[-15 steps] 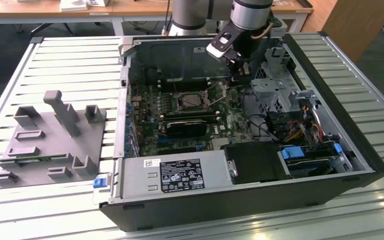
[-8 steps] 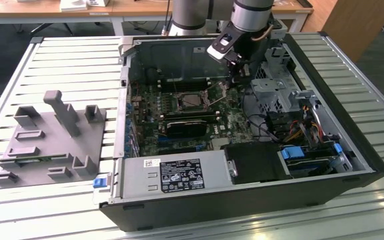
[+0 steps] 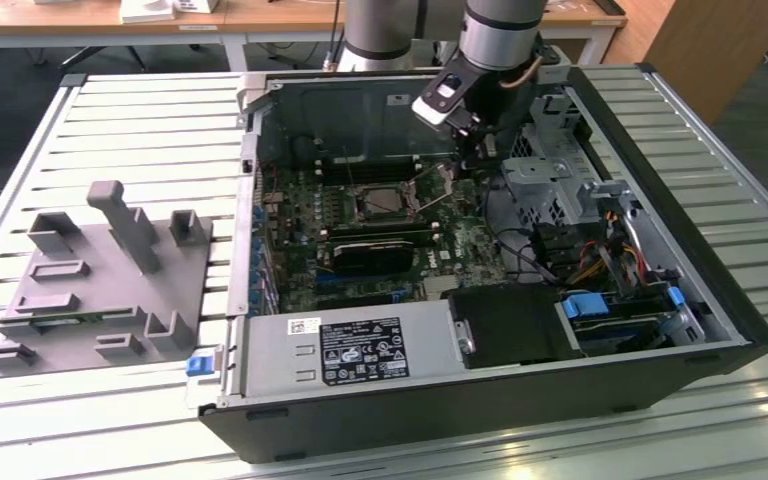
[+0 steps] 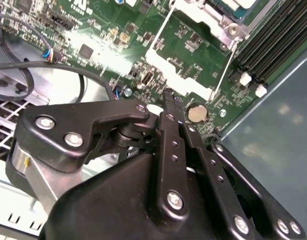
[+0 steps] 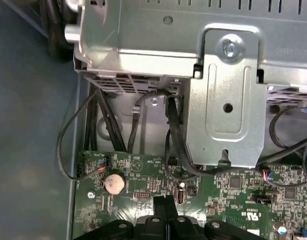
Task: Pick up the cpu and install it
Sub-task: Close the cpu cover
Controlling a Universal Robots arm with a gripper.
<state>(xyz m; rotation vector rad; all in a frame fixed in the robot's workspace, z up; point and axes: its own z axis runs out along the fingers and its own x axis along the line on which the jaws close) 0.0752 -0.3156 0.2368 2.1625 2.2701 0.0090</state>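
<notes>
**Desk:** Where is the tool, and what is it doing?

**Photographer:** The gripper (image 3: 474, 140) hangs inside the open computer case (image 3: 704, 330), above the far part of the motherboard (image 3: 357, 250). In both wrist views its black fingers (image 4: 169, 107) are pressed flat against each other, tip to tip.

**Desk:** And the cpu?

**Photographer:** The cpu (image 4: 231, 4) lies in the socket (image 3: 386, 203), inside the metal frame, with the hinged plate (image 4: 181, 75) open beside it. A stretch of green board separates it from the fingertips.

**Desk:** Any writing?

**Photographer:** A white label (image 3: 357, 350) with black print and symbols is stuck on the power supply (image 3: 271, 360), and there is a smaller sticker (image 3: 304, 325) beside it. Fine white lettering runs across the board in the first wrist view.

**Desk:** How much room is there?

**Photographer:** It is tight. The fingertips stand near the coin cell (image 5: 114, 183). The silver drive cage (image 5: 228, 100) and black cables (image 5: 173, 130) crowd one side, and the memory slots (image 4: 273, 40) run along another. Outside the case, a grey tray (image 3: 97, 275) lies on the slatted table (image 3: 131, 110), just beside the case wall on the exterior view's left.
</notes>
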